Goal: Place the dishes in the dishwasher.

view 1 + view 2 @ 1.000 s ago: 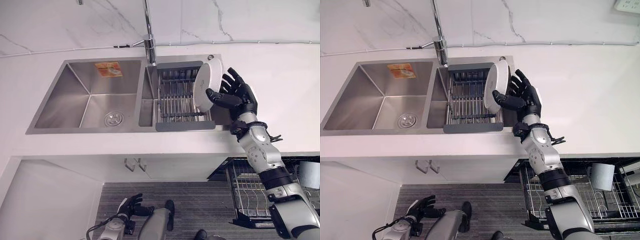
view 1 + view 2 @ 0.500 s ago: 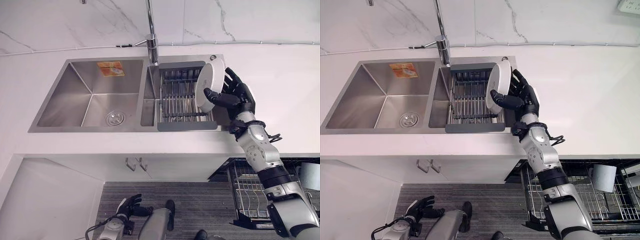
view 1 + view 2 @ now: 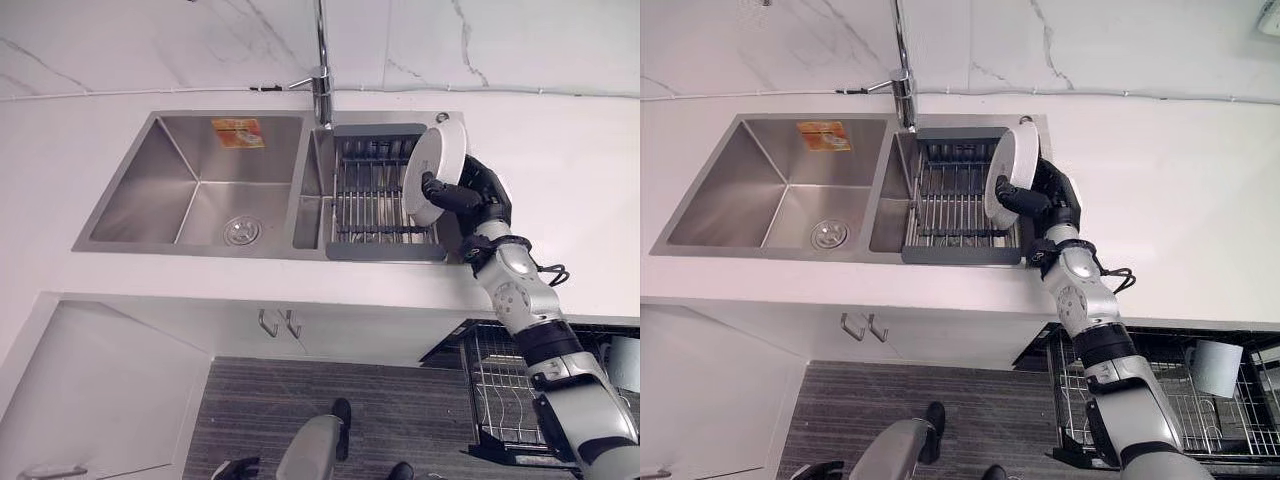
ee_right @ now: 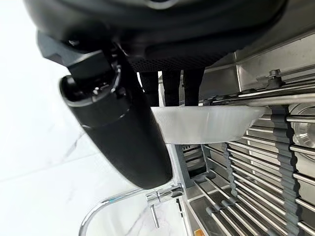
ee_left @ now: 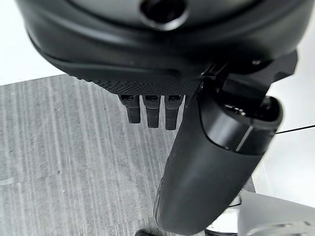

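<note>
right robot hand (image 3: 468, 195) is clamped on the plate (image 3: 435, 170): thumb across the front face, fingers behind the back. left eye view: plate stands near upright on edge over the right end of the rack (image 3: 380, 190) in the sink (image 3: 190, 180), w/ the tap (image 3: 320, 75) just behind. it sits directly in front of the palm, toward the sink side. open dishwasher basket (image 3: 500, 385) shows below the desk (image 3: 560, 170), down and to the right of the plate, under the right arm.

right eye view: same layout. plate (image 3: 1012, 172) in right robot hand (image 3: 1045, 195), basket (image 3: 1160, 400) low right. judging by this, the carry goes down and rightward, off the desk edge, plate kept on edge to drop btwn the wires. right arm is far nearer.

left wrist view: left robot hand (image 5: 157, 78) hangs over the floor (image 5: 69, 147), fingers open, nothing in them.

right wrist view: plate rim (image 4: 206, 123) pinched btwn thumb (image 4: 123, 128) and fingers, rack bars beyond.
</note>
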Controlling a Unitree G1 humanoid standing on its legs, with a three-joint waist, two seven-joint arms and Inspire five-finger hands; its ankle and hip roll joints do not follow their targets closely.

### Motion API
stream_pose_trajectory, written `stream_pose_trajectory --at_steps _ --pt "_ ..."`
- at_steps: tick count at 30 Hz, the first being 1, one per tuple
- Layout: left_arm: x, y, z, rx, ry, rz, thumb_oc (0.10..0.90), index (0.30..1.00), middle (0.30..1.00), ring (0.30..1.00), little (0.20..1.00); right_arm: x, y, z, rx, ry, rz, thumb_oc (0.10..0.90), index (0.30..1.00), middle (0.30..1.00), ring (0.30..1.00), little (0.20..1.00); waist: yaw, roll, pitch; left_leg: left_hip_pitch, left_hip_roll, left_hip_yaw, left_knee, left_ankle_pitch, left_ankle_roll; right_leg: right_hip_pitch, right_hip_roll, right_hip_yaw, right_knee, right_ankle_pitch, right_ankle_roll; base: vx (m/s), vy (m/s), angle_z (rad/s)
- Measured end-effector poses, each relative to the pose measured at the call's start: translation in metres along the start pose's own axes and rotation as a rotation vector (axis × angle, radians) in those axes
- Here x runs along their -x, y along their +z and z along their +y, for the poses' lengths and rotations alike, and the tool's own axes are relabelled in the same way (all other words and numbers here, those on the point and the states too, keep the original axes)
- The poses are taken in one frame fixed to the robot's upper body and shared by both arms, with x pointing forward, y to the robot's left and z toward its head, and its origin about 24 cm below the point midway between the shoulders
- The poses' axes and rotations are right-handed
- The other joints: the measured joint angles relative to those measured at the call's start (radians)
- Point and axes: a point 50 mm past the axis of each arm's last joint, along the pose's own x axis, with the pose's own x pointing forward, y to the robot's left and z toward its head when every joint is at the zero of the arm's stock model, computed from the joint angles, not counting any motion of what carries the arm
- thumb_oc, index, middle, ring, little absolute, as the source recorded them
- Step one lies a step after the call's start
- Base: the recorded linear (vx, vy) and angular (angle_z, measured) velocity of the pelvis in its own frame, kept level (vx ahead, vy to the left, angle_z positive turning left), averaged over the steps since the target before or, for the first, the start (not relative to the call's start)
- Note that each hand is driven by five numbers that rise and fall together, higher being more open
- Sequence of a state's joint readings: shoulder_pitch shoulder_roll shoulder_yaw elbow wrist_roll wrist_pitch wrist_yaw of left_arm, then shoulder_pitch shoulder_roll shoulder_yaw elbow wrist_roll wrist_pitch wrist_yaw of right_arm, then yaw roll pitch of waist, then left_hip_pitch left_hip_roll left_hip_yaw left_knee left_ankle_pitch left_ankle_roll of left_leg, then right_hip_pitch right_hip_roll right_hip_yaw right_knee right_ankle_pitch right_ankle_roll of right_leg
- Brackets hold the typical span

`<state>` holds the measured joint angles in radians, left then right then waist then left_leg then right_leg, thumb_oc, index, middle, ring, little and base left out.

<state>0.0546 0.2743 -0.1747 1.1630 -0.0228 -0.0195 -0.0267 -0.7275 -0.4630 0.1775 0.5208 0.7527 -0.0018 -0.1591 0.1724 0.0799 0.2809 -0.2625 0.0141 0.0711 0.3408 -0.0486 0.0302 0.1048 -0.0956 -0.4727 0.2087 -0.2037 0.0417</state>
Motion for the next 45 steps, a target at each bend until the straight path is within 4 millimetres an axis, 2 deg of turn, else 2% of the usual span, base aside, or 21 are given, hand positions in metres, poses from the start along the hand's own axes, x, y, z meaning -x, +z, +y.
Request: stream_pose_trajectory --at_steps 4,14,24,28,33,37,40,41,43,45 --pt "-0.001 0.005 0.001 -0.001 0.002 -0.020 0.800 0.900 0.900 0.900 0.900 0.001 -0.008 0.007 0.009 0.045 0.046 0.400 0.300 0.300 0.300 0.300 0.001 -0.001 0.001 -0.007 -0.001 0.000 0.001 0.000 0.000 -0.002 -0.001 0.000 0.003 -0.002 -0.003 0.00 0.000 0.00" --pt "-0.002 0.017 0.006 -0.008 0.012 -0.053 0.800 0.900 0.900 0.900 0.900 -0.001 -0.005 0.009 0.007 0.052 0.034 0.400 0.300 0.300 0.300 0.300 -0.001 -0.005 0.002 -0.009 -0.012 -0.003 0.002 0.005 0.005 -0.009 -0.004 -0.002 0.004 0.002 0.003 0.00 0.000 0.00" --pt "-0.002 0.019 0.010 -0.024 0.022 -0.058 0.800 0.900 0.900 0.900 0.900 0.000 -0.004 0.013 -0.016 0.043 -0.010 0.400 0.300 0.300 0.300 0.300 -0.001 -0.006 0.005 -0.012 -0.013 -0.004 0.000 0.005 0.005 -0.011 -0.005 -0.003 0.001 0.002 0.004 -0.01 -0.002 0.00" --pt "-0.002 0.021 0.011 -0.043 0.023 -0.062 0.800 0.900 0.900 0.900 0.900 0.004 0.006 0.025 -0.050 0.057 -0.089 0.400 0.300 0.300 0.300 0.300 -0.002 -0.007 0.006 -0.012 -0.013 0.000 -0.005 0.007 0.008 -0.015 -0.007 -0.002 -0.001 0.002 0.004 -0.04 -0.007 -0.01" --pt "-0.002 0.025 0.011 -0.044 0.023 -0.074 0.800 0.900 0.900 0.900 0.900 0.016 0.035 0.049 -0.117 0.131 -0.270 0.400 0.300 0.300 0.300 0.300 -0.008 -0.010 0.008 0.002 -0.014 0.007 -0.018 0.018 0.025 -0.020 -0.015 0.016 0.003 0.002 0.004 -0.07 -0.009 -0.08" --pt "-0.002 0.027 0.011 -0.047 0.023 -0.078 0.800 0.900 0.900 0.900 0.900 0.029 0.060 0.064 -0.164 0.185 -0.426 0.400 0.300 0.300 0.300 0.300 -0.036 -0.023 0.015 0.013 -0.004 0.029 -0.020 0.017 0.025 -0.031 -0.017 0.055 0.019 0.000 0.006 -0.08 -0.028 -0.16" --pt "-0.003 0.027 0.011 -0.052 0.024 -0.079 0.800 0.900 0.900 0.900 0.900 0.035 0.063 0.067 -0.184 0.190 -0.470 0.400 0.300 0.300 0.300 0.300 -0.062 -0.034 0.016 0.028 0.000 0.045 -0.031 0.016 0.024 -0.030 -0.020 0.073 0.026 0.000 0.006 -0.07 -0.036 -0.23" --pt "-0.003 0.032 0.011 -0.054 0.023 -0.090 0.800 0.900 0.900 0.900 0.900 0.044 0.064 0.067 -0.205 0.199 -0.494 0.400 0.300 0.300 0.300 0.300 -0.088 -0.041 0.015 0.034 0.005 0.058 -0.034 0.012 0.017 -0.044 -0.022 0.090 0.029 -0.003 0.005 -0.07 -0.037 -0.26" --pt "-0.003 0.035 0.011 -0.055 0.023 -0.096 0.800 0.900 0.900 0.900 0.900 0.054 0.064 0.067 -0.221 0.214 -0.516 0.400 0.300 0.300 0.300 0.300 -0.106 -0.043 0.014 0.037 0.011 0.075 -0.036 0.012 0.018 -0.055 -0.022 0.110 0.038 -0.002 0.007 -0.07 -0.024 -0.37" --pt "-0.003 0.034 0.010 -0.069 0.020 -0.092 0.800 0.900 0.900 0.900 0.900 0.067 0.065 0.067 -0.239 0.236 -0.541 0.400 0.300 0.300 0.300 0.300 -0.148 -0.045 0.013 0.037 0.023 0.102 -0.034 0.012 0.018 -0.075 -0.021 0.146 0.054 0.000 0.008 -0.07 -0.007 -0.42"
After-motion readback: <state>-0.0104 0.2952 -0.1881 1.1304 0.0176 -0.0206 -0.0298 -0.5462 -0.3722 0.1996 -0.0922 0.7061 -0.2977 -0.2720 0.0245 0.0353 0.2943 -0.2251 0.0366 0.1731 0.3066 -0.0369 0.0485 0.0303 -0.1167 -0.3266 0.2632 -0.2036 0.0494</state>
